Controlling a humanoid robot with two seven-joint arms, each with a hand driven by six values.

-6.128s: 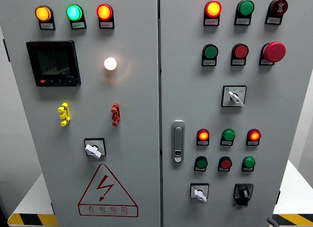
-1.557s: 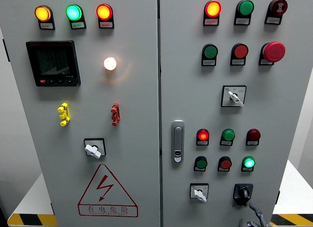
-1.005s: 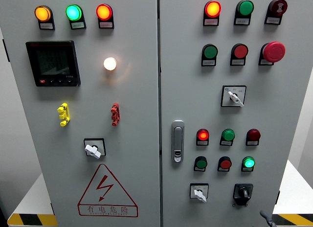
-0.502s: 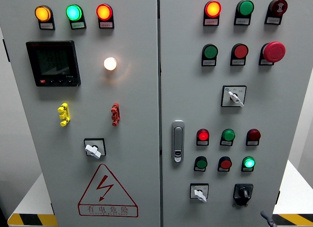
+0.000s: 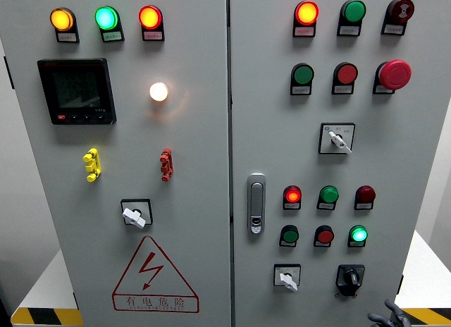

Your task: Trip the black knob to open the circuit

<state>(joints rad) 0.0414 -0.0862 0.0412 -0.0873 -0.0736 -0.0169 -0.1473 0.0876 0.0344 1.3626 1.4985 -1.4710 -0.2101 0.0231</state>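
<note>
The black knob [image 5: 350,277] sits on its black plate at the lower right of the right cabinet door [image 5: 282,151]. Its handle points up and slightly left. A small grey part of my right hand [image 5: 387,316] pokes in at the bottom edge, below and to the right of the knob and apart from it. Above the knob, the green lamp [image 5: 359,234] is lit and the red lamp [image 5: 365,194] over it is dark. My left hand does not show.
A white selector switch [image 5: 287,278] sits left of the knob, and a door latch [image 5: 256,204] is higher up. More lamps, buttons and a red emergency stop [image 5: 394,74] fill the upper door. The left door carries a meter [image 5: 76,91] and a warning triangle [image 5: 154,275].
Since the oldest frame the right red lamp went dark and the lower green lamp lit. My right hand dropped away from the knob, and slightly more of it shows now than half a second ago.
</note>
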